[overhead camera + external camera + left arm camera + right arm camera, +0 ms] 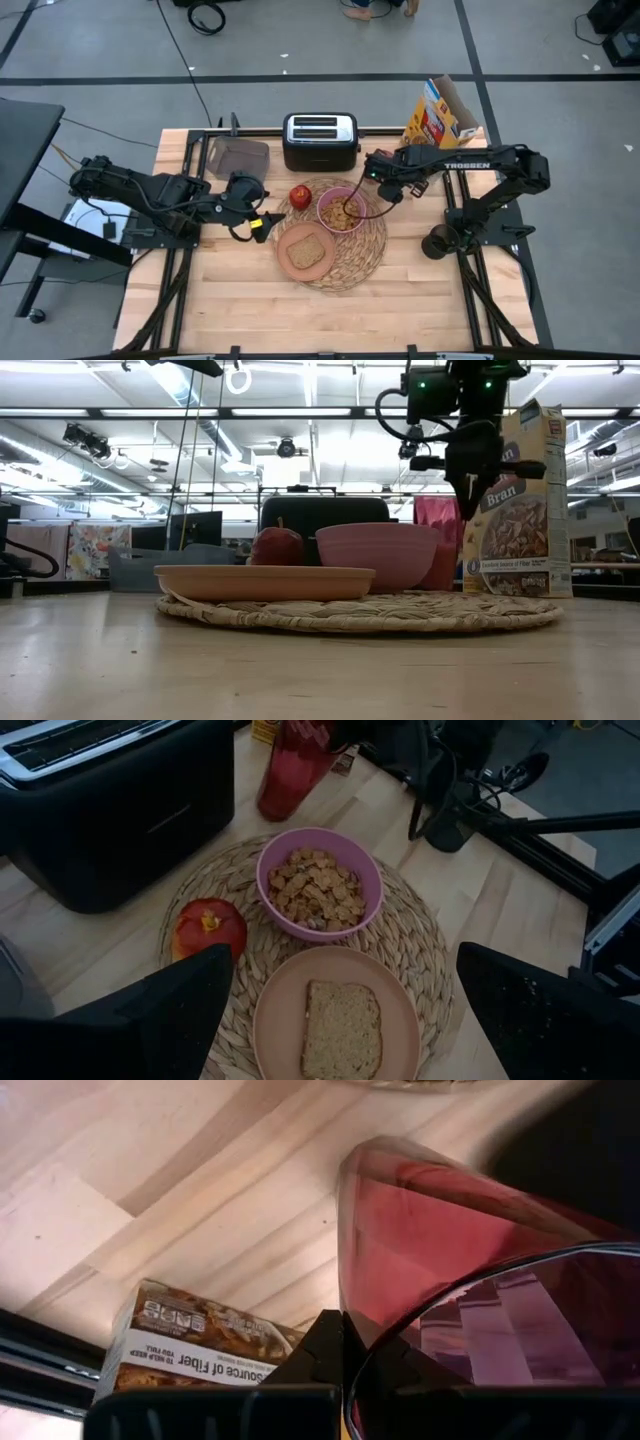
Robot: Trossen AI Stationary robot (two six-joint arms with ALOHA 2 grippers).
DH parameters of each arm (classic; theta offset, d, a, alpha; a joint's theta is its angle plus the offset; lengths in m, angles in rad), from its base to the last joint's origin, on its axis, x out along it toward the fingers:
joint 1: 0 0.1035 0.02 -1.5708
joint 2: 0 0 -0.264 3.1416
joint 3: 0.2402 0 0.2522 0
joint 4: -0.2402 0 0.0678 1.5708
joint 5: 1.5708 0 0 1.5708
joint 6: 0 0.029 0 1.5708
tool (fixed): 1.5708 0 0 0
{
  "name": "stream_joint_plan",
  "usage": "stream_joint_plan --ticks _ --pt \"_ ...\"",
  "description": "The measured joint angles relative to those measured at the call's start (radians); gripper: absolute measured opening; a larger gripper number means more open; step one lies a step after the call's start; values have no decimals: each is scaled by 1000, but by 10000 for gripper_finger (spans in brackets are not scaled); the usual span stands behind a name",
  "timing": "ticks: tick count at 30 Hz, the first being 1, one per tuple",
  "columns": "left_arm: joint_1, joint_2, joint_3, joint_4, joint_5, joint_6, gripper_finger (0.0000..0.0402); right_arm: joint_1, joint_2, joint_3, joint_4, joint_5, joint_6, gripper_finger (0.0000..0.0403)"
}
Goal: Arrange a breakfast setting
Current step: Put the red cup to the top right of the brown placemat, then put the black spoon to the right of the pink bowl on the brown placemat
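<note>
A round woven placemat (362,258) lies at the table's middle. On it stand a pink bowl (342,210) of cereal and a salmon plate (285,247) with a toast slice (307,250). A red apple (299,196) rests at the mat's far left edge. My right gripper (372,176) is shut on the translucent red cup (293,765), just beyond the mat's far edge. My left gripper (265,222) is open and empty, left of the plate. No spoon shows. My right gripper holds the cup by its rim (348,1342), with one finger (322,1342) outside the wall and the other inside. The fingers come from above, pointing down (470,500). The cup stands about upright below them. Whether its base touches the table, I cannot tell.
A black-and-silver toaster (320,140) stands at the far middle, and a yellow cereal box (440,115) at the far right. A grey translucent container (238,158) sits at the far left. Bare wood lies along the near edge.
</note>
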Motion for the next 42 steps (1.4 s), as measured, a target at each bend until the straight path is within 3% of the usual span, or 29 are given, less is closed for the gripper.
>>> stream_joint_plan --ticks 14,30,33,36,39,42 --pt "0 0 0 -2 0 1 389 -1 -30 8 5 -30 44 69" --pt "-2 0 0 -2 -26 2 389 5 -118 122 14 -31 160 141" --pt "-2 0 0 -2 -26 2 389 12 -158 140 14 -31 284 142" --pt "-5 0 0 -1 -26 1 389 26 -209 154 4 -55 508 142" --pt "-29 0 0 12 -28 10 389 52 -255 167 -61 -127 877 143" --pt "-63 0 0 54 -28 40 389 91 -275 171 -176 -293 1286 140"
